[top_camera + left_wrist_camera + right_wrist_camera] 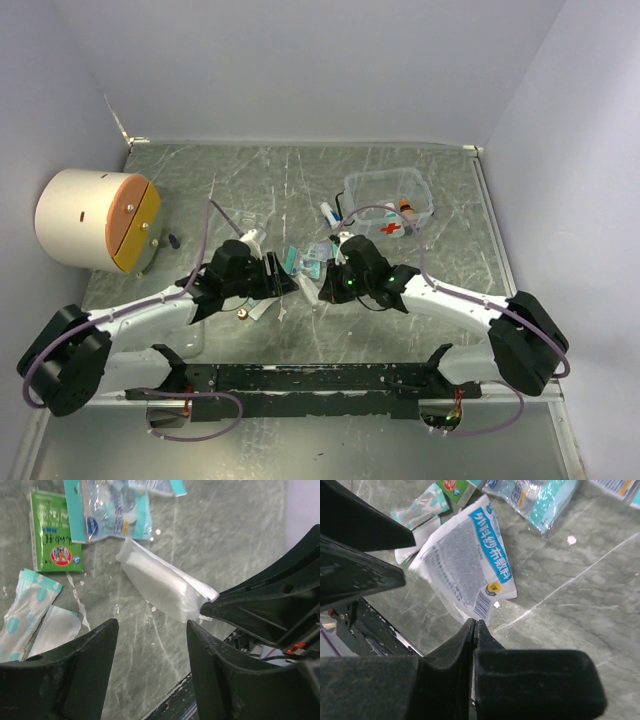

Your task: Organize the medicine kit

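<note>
One corner of a white, blue-printed paper sachet (pixel 465 565) is pinched tight in the right gripper (pixel 475 625) while the left gripper (pixel 152 630) gapes empty just beside it; next, I reckon, it wants carrying to the clear plastic medicine kit (pixel 380 174), at the back just right of centre.

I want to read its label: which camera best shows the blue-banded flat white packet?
Right wrist: the blue-banded flat white packet faces the lens, print and barcode visible. Left wrist shows only its plain back; top external, just a tiny white scrap.
</note>
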You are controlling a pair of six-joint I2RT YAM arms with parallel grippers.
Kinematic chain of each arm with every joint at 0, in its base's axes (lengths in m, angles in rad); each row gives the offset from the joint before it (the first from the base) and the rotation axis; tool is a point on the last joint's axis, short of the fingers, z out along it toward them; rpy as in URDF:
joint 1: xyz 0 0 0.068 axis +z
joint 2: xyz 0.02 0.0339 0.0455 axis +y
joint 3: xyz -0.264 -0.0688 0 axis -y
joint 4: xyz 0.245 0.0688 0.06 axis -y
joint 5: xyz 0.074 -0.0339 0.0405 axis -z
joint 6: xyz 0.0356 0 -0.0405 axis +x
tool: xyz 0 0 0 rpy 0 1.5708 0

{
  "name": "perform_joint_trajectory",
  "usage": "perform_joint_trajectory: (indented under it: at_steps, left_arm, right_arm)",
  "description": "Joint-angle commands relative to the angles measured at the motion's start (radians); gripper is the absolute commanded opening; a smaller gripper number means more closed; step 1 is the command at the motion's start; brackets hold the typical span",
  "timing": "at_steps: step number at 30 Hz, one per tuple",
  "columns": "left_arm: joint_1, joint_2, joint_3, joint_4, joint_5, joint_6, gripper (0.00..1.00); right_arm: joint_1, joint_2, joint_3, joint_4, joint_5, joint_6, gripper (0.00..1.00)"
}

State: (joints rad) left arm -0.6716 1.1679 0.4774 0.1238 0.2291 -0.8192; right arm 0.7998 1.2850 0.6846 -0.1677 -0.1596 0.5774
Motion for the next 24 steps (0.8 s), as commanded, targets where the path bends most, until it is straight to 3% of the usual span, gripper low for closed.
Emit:
perform_joint_trajectory:
  at_steps: [1,4,8,13,17,24]
  left_arm:
    - [-0.067,0.083,0.017,0.036,-0.147,-0.029,0.66]
    - [-0.095,0.153,0.024,0.062,-0.163,-0.04,0.65]
    - [-0.113,0.211,0.03,0.111,-0.166,-0.044,0.61]
    - [-0.117,0.247,0.039,0.161,-0.157,-0.047,0.59]
    - [-0.118,0.261,0.052,0.163,-0.156,-0.042,0.58]
    - [-0.119,0.283,0.082,0.151,-0.151,-0.037,0.59]
  right_arm:
    - [-0.004,0.04,-0.041,0.132,-0.033,0.099,0.0]
    - [-0.003,0.056,-0.046,0.143,-0.006,0.099,0.03]
    - [-0.002,0.038,-0.05,0.134,0.022,0.062,0.26]
    - [0.0,-0.006,-0.083,0.193,-0.069,-0.011,0.46]
    - [0.004,-0.003,-0.062,0.175,-0.021,-0.07,0.51]
    - [0.023,0.072,0.039,0.104,0.096,-0.106,0.5]
